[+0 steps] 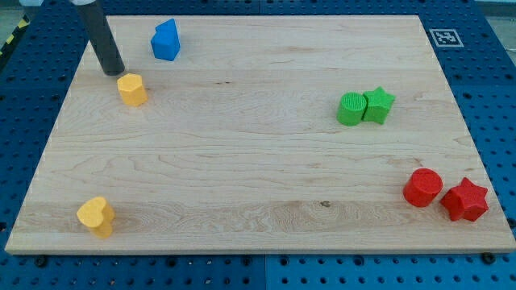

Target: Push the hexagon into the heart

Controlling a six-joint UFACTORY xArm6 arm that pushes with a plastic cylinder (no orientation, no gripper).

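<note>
My tip (pixel 115 72) is set just above-left of the yellow hexagon (pixel 132 89), seemingly placed to drive it down the surface (pixel 242 161) toward the yellow heart (pixel 96 216). A dark rod is fitted as the end effector.

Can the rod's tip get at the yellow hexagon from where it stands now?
Probably yes. My tip sits just up and to the view's left of the yellow hexagon, with nothing between them. The yellow heart lies toward the view's bottom, so the tip is already on roughly the right side for pushing.
</note>
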